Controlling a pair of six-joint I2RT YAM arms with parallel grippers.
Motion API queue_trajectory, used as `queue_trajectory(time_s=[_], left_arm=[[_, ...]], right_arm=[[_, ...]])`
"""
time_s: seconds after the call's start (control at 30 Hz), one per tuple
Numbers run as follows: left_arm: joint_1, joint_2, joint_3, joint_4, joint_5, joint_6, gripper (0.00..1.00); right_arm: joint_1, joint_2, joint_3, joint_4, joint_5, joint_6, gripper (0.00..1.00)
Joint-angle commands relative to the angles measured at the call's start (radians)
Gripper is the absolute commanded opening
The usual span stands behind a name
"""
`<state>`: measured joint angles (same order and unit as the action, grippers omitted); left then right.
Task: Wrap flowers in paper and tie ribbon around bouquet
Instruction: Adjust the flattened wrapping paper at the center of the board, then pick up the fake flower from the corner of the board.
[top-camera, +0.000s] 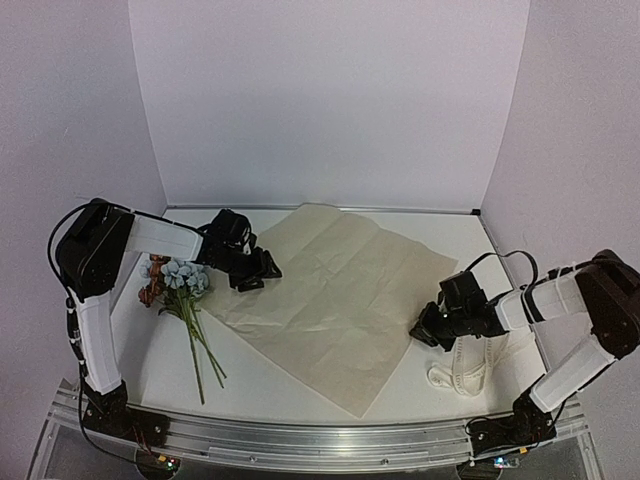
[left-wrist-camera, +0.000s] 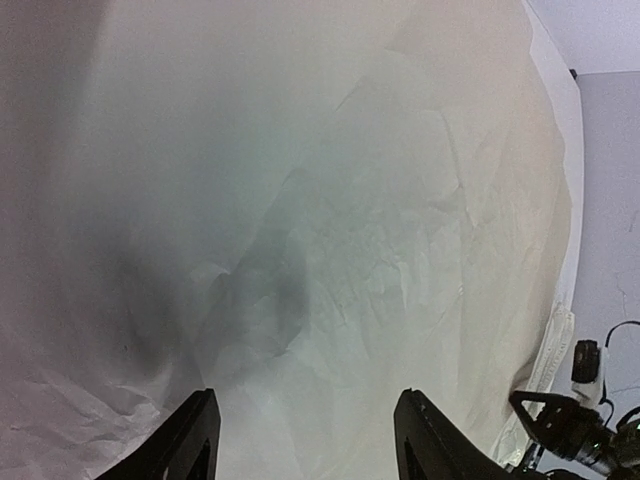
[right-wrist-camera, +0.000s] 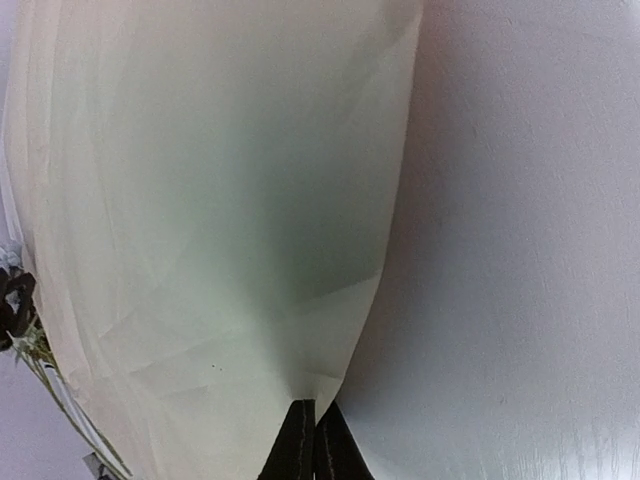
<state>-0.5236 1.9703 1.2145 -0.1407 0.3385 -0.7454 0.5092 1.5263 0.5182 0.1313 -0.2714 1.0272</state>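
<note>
Nothing can be read in any view: no text, label, brand, number or sign. The ribbon (top-camera: 468, 368) lies just behind the right gripper (top-camera: 420, 335), on the side toward that arm's base. In the overhead view it is too small for any print along its length to be made out. The paper (top-camera: 330, 290), stretching ahead of that gripper's fingertips, shows only creases and folds in the wrist views, with no legible marks.
</note>
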Motion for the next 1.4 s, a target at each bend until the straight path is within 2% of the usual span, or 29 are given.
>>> queue_trajectory(time_s=[0.0, 0.1, 0.23, 0.27, 0.33, 0.47, 0.5, 0.57, 0.73, 0.93, 1.07, 1.27, 1.37], left_arm=[[0.002, -0.129, -0.027, 0.025, -0.018, -0.042, 0.64], [0.002, -0.209, -0.057, -0.035, -0.096, -0.074, 0.68], [0.005, -0.320, -0.115, -0.168, -0.278, -0.131, 0.74], [0.005, -0.351, -0.135, -0.200, -0.321, -0.152, 0.76], [0.005, -0.411, -0.180, -0.279, -0.429, -0.195, 0.82], [0.005, -0.527, -0.254, -0.442, -0.558, -0.285, 0.93], [0.005, -0.556, -0.279, -0.463, -0.569, -0.302, 0.95], [0.005, -0.603, -0.323, -0.512, -0.589, -0.340, 0.98], [0.004, -0.672, -0.413, -0.578, -0.598, -0.429, 1.00], [0.004, -0.653, -0.480, -0.491, -0.547, -0.419, 0.97], [0.003, -0.578, -0.477, -0.403, -0.520, -0.375, 0.89], [0.004, -0.465, -0.460, -0.330, -0.498, -0.330, 0.78], [0.003, -0.433, -0.457, -0.326, -0.502, -0.327, 0.69]], right_arm=[[0.132, -0.054, -0.072, -0.019, 0.245, 0.044, 0.00], [0.203, -0.047, -0.068, -0.021, 0.338, 0.059, 0.00], [0.226, -0.015, -0.055, -0.016, 0.345, 0.088, 0.00], [0.229, -0.015, -0.054, -0.016, 0.342, 0.092, 0.03], [0.233, -0.017, -0.051, -0.017, 0.325, 0.094, 0.12], [0.236, -0.031, -0.034, -0.045, 0.271, 0.097, 0.46], [0.237, -0.036, -0.029, -0.060, 0.254, 0.099, 0.52], [0.238, -0.047, -0.024, -0.084, 0.226, 0.099, 0.61], [0.244, -0.128, -0.017, -0.236, 0.186, 0.060, 0.70], [0.253, -0.269, 0.037, -0.532, 0.194, -0.054, 0.69], [0.263, -0.298, 0.102, -0.612, 0.150, -0.132, 0.60], [0.307, -0.179, 0.254, -0.619, 0.039, -0.186, 0.39], [0.346, -0.094, 0.322, -0.597, -0.002, -0.187, 0.34]])
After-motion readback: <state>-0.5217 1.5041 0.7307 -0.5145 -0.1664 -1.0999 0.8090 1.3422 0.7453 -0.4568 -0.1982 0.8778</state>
